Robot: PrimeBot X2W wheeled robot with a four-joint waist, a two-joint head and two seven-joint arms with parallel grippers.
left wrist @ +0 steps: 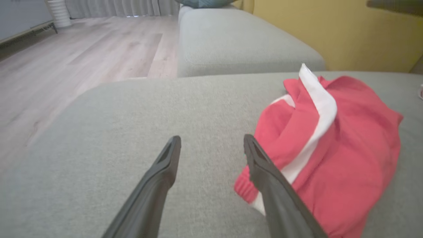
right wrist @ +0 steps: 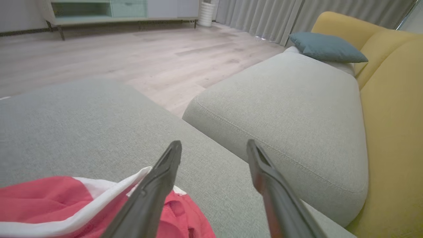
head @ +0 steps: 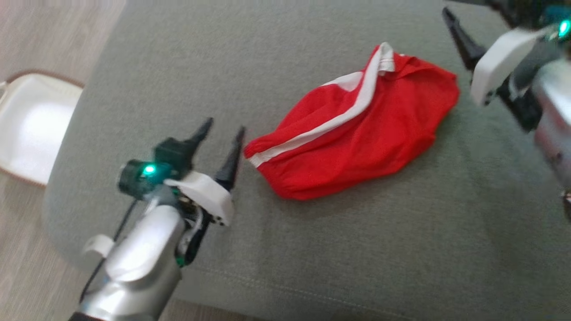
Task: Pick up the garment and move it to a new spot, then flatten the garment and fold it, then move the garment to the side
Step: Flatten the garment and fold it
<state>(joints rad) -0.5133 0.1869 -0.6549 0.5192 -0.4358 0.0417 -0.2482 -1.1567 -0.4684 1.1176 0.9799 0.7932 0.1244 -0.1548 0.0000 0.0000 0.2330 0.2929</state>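
The garment [head: 357, 133], red with a white stripe, lies crumpled and loose on the grey sofa cushion [head: 276, 58]. My left gripper [head: 224, 125] stands open just left of the garment's near end, nothing between its fingers. In the left wrist view the garment [left wrist: 347, 148] lies right of my open left gripper [left wrist: 211, 138], and the right finger [left wrist: 264, 172] overlaps its ribbed hem. My right gripper [right wrist: 214, 142] is open and empty above the cushion, with the garment [right wrist: 39, 198] below and to its left. One dark finger [head: 461, 38] of it shows past the garment's far right end.
A white seat [head: 31, 125] stands on the wooden floor [head: 49, 31] off the cushion's left edge. A second grey cushion [right wrist: 290, 109] adjoins, with a blue pillow [right wrist: 325, 48] on it and a yellow backrest [right wrist: 393, 115] behind.
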